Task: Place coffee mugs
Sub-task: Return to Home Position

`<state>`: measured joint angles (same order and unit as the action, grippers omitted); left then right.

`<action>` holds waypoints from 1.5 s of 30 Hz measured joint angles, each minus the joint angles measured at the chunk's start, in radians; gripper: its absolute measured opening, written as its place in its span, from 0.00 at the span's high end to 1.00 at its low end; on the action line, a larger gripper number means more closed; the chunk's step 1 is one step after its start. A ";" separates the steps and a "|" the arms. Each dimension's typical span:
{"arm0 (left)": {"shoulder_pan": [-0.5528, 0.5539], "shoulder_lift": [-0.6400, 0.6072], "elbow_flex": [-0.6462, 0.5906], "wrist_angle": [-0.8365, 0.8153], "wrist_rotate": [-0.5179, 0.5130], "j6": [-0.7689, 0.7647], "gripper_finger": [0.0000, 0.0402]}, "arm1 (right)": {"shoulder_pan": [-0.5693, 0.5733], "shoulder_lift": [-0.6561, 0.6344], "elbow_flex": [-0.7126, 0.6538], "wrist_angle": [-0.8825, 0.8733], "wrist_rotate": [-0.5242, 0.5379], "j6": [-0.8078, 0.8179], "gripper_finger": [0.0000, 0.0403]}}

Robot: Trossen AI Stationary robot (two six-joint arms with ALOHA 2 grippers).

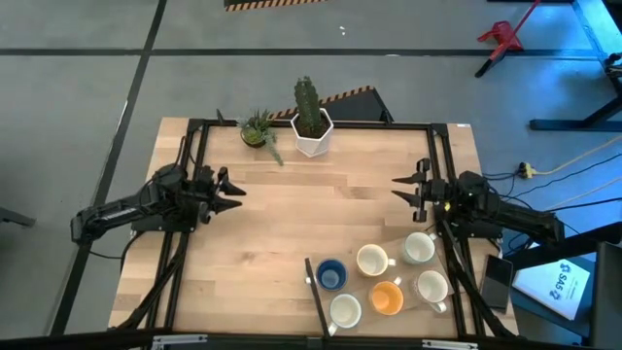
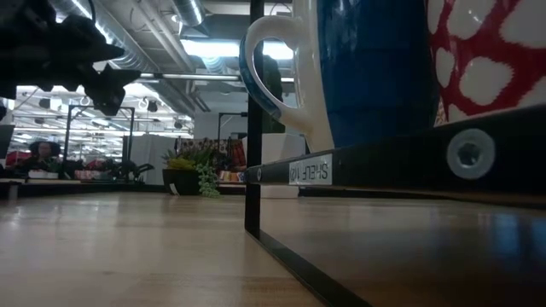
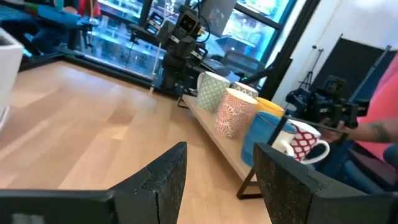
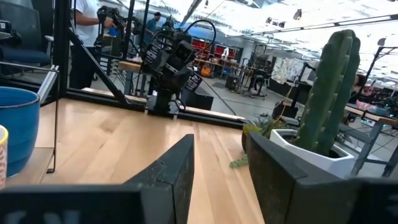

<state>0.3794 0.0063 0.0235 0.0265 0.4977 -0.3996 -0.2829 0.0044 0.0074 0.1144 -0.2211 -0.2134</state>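
The placing looks finished: all six mugs (image 1: 372,260) stand on the low shelf (image 1: 316,292) at the right end of the table (image 1: 282,243), on the right arm's side. They sit in two rows of three. The blue mug (image 1: 331,275) is at the inner end of one row and the orange mug (image 1: 387,298) is in the middle of the other; the rest are pale. No mug shows anywhere else on the table, so nothing seems left to put away. What remains is probably only for the arms to settle at rest.

Every mug is upright, its long axis vertical and its mouth facing up, so the high view looks straight into each one. The handles do not line up. One pale mug's handle points away from the blue mug, toward the right arm; the others are too small to read surely.

The left gripper (image 1: 236,191) hangs over the table's left side, well apart from the shelf. Its fingers (image 3: 165,180) are spread and hold nothing. The right gripper (image 1: 398,187) hangs over the right side, between the shelf and the cactus pot (image 1: 312,136), its claw likewise open and empty
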 joint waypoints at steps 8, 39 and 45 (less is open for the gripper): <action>-0.001 0.000 0.000 -0.003 -0.088 0.014 0.56 | 0.001 0.000 0.000 -0.007 0.009 -0.001 0.67; -0.001 0.000 0.000 -0.004 -0.113 -0.062 0.56 | 0.001 0.000 0.000 -0.020 0.022 -0.002 0.67; -0.001 0.000 0.000 -0.004 -0.113 -0.062 0.56 | 0.001 0.000 0.000 -0.020 0.022 -0.001 0.67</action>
<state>0.3782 0.0067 0.0235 0.0228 0.3851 -0.4614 -0.2821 0.0044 0.0071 0.0948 -0.1989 -0.2146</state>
